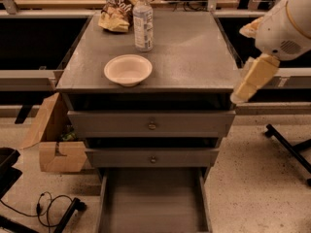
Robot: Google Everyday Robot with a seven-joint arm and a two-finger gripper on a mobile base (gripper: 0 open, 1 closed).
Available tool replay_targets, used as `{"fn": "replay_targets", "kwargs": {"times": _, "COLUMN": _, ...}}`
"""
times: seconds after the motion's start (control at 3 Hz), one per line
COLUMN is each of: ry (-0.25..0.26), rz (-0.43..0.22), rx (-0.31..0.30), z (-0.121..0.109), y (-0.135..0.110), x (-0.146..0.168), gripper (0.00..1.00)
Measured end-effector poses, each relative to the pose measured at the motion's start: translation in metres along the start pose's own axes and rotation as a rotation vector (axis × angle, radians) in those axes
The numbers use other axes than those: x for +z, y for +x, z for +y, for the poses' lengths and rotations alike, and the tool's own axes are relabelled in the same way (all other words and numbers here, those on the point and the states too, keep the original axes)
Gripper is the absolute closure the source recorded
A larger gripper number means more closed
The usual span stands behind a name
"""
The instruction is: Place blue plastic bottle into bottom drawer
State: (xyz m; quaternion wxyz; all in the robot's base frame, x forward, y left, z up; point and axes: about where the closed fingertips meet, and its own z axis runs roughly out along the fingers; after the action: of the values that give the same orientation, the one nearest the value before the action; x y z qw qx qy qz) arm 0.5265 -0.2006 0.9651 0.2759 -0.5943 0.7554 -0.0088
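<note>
The blue plastic bottle (143,21) stands upright near the back edge of the grey cabinet top (194,57), a little left of centre, its white cap on. Just beside it to the left, at the back left corner, lies a crumpled snack bag (114,14). A shallow cream paper bowl (128,70) sits near the front edge, in front of the bottle and apart from it. The gripper (251,80) hangs off the right edge of the cabinet top, near the front right corner, under the white arm (287,25); it is well apart from the bottle and holds nothing that can be seen, and whether it is wide or narrow cannot be told from this angle. Below the top, the two upper drawers (151,124) with round knobs are pushed nearly in, while the bottom drawer (153,200) is pulled out with its plain grey floor bare. An open cardboard box (52,141) stands on the floor against the cabinet's left side, a black cable (47,208) lies in front of it, and a black metal leg (290,148) crosses the floor to the right.
</note>
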Motion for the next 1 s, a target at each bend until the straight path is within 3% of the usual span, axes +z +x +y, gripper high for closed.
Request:
{"fn": "replay_targets", "kwargs": {"times": 0.67, "ry": 0.117, "rz": -0.465, "rx": 0.196, "z": -0.115, "y": -0.052, "x": 0.08, "gripper": 0.0}}
{"fn": "replay_targets", "kwargs": {"times": 1.0, "ry": 0.133, "rz": -0.676, "rx": 0.304, "z": -0.156, "y": -0.079, "x": 0.113, "gripper": 0.0}}
